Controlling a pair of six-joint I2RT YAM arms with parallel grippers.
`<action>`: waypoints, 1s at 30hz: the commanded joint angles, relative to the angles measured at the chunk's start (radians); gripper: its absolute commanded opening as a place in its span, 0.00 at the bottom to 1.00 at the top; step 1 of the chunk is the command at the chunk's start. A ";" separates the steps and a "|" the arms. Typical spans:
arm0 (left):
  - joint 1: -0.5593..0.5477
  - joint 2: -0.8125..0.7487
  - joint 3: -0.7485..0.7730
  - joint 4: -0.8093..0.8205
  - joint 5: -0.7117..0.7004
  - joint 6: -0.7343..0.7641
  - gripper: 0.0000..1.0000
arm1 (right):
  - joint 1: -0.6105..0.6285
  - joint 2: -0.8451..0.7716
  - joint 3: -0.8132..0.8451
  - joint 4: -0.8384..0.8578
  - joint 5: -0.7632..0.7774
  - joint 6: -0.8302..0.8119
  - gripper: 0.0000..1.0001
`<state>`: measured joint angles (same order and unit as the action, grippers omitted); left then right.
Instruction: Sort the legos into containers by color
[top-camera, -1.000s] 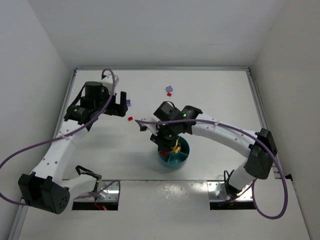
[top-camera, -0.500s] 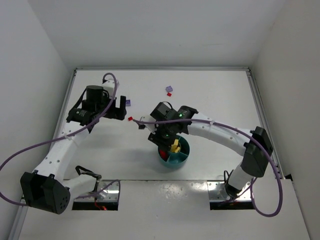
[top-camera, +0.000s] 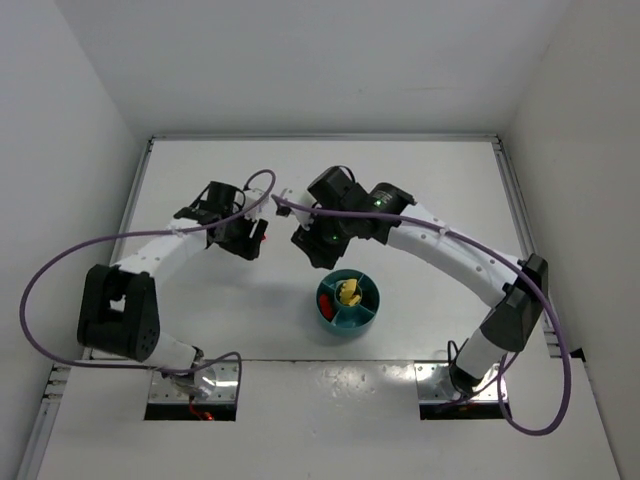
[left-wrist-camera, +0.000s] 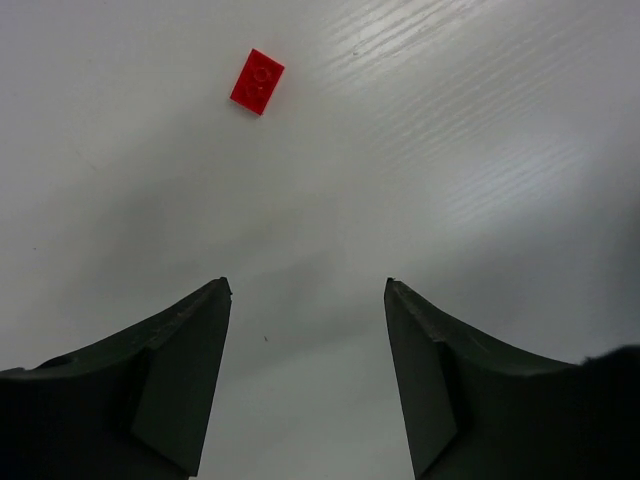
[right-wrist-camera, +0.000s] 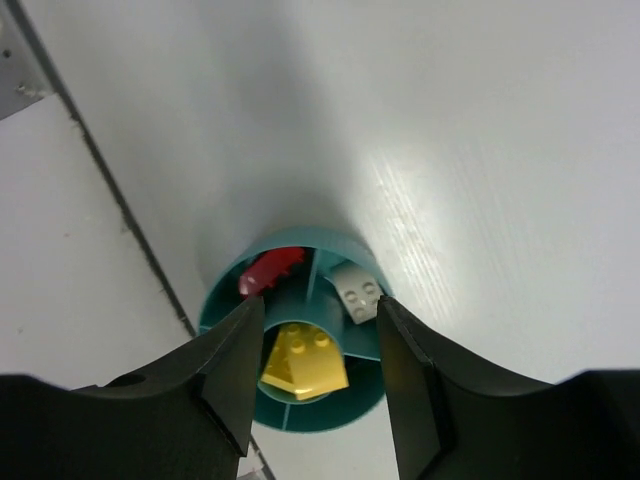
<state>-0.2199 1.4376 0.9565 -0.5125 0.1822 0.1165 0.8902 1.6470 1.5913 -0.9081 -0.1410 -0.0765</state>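
The round teal dish stands near the table's front, and my right wrist view looks down into the same dish. A yellow lego lies in its centre well, a red lego in one wedge and a pale lego in another. My right gripper hangs open above the dish with nothing between its fingers; from above, the right gripper is up and left of the dish. My left gripper is open over bare table. A red lego lies ahead of its tips, and the left gripper is close beside that red lego.
The right arm's black wrist reaches over the table's middle. White walls close in the left, back and right sides. Metal mounting plates sit at the near edge by the arm bases.
My left arm came down toward the loose red lego and its jaws narrowed. My right gripper opened, rose off the dish and moved back-left, leaving the yellow lego in the centre well.
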 joint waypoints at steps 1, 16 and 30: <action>-0.028 0.058 0.060 0.058 -0.047 0.048 0.68 | -0.059 -0.021 0.029 0.015 0.035 -0.006 0.49; -0.047 0.403 0.246 0.123 -0.093 0.147 0.49 | -0.243 -0.039 0.019 0.025 -0.014 0.012 0.49; -0.067 0.515 0.312 0.134 -0.102 0.187 0.22 | -0.307 -0.039 0.019 0.025 -0.042 0.021 0.49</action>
<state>-0.2691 1.9335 1.2488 -0.3962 0.0811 0.2779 0.5903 1.6459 1.5929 -0.9054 -0.1658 -0.0704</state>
